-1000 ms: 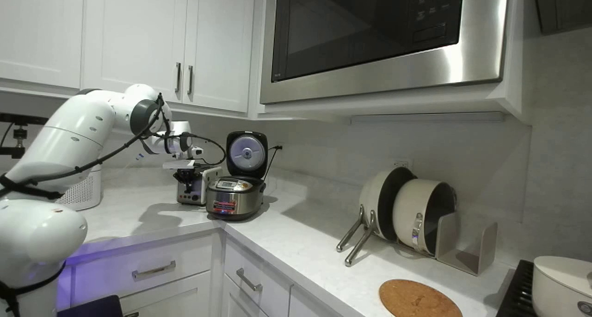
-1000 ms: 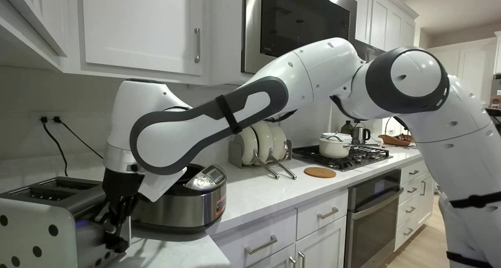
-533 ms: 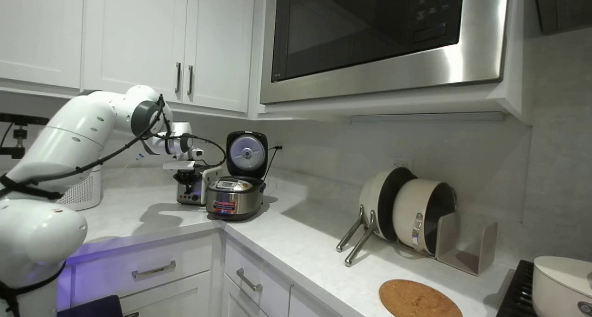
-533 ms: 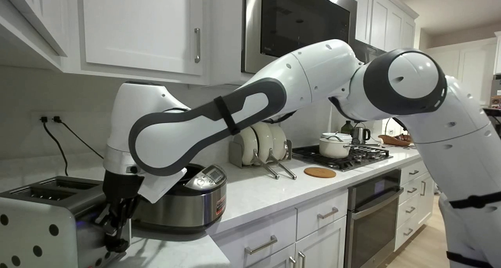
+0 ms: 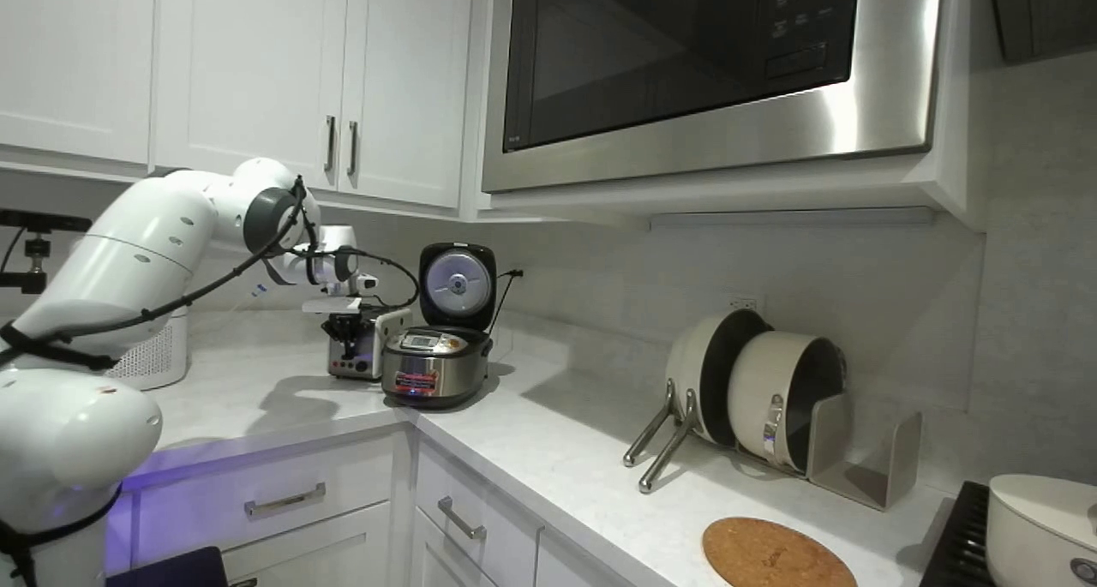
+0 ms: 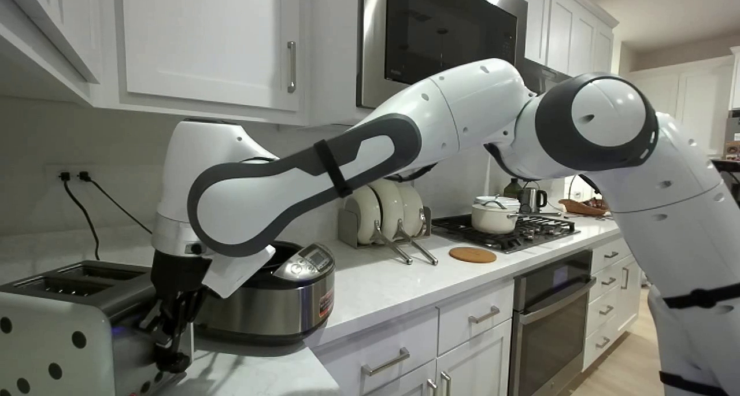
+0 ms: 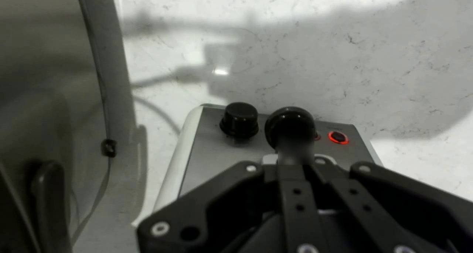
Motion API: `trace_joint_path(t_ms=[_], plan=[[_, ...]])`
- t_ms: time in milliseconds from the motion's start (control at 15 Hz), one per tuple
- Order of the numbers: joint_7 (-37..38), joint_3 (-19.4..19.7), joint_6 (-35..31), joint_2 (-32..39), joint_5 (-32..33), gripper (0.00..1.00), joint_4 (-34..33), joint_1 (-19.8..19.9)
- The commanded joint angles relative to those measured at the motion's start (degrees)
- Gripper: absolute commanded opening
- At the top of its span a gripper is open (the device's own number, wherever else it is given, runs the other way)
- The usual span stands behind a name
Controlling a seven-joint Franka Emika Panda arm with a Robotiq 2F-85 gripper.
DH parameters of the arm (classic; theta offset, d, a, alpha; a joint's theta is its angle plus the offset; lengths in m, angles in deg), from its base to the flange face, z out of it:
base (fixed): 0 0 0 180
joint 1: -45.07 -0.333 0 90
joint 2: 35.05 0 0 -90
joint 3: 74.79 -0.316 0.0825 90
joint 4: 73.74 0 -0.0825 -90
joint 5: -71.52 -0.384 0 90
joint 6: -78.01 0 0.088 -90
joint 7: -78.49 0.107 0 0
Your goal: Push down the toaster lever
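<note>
The toaster (image 6: 52, 326) has a pale side with dark dots, a dark slotted top and a silvery front. In an exterior view its front (image 5: 364, 360) is partly behind my gripper (image 5: 347, 351). In the wrist view the lever's round black knob (image 7: 290, 125) stands low on the toaster front (image 7: 210, 164), between a black dial (image 7: 240, 120) and a red-lit button (image 7: 338, 137). My gripper (image 7: 295, 157) is shut, its tips right at the lever knob; the contact is blurred. In an exterior view the gripper (image 6: 166, 341) points down along the front, just above the knob (image 6: 172, 361).
The round cooker (image 5: 437, 381), lid upright, stands close beside the toaster; its metal side (image 7: 40, 79) fills the left of the wrist view. A pan rack (image 5: 866, 476), a cork mat (image 5: 776, 553) and a perforated white basket (image 5: 158, 356) are on the counter. Cabinets (image 5: 248, 64) hang above.
The arm has sunk very slightly, mostly over the first half second. The gripper stays at the lever, with almost no visible shift.
</note>
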Motion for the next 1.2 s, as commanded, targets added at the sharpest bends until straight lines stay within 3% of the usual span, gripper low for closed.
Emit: trace_joint_path(t_ms=[0,667,1133], plan=[[0.4,1.1,3.9,1.9,0.1,0.00,-2.7,-1.9],[0.3,1.7,9.9,-1.0,2.0,0.00,-8.8,-5.3],[4.2,3.9,18.4,-4.5,4.3,0.00,-11.7,-6.6]])
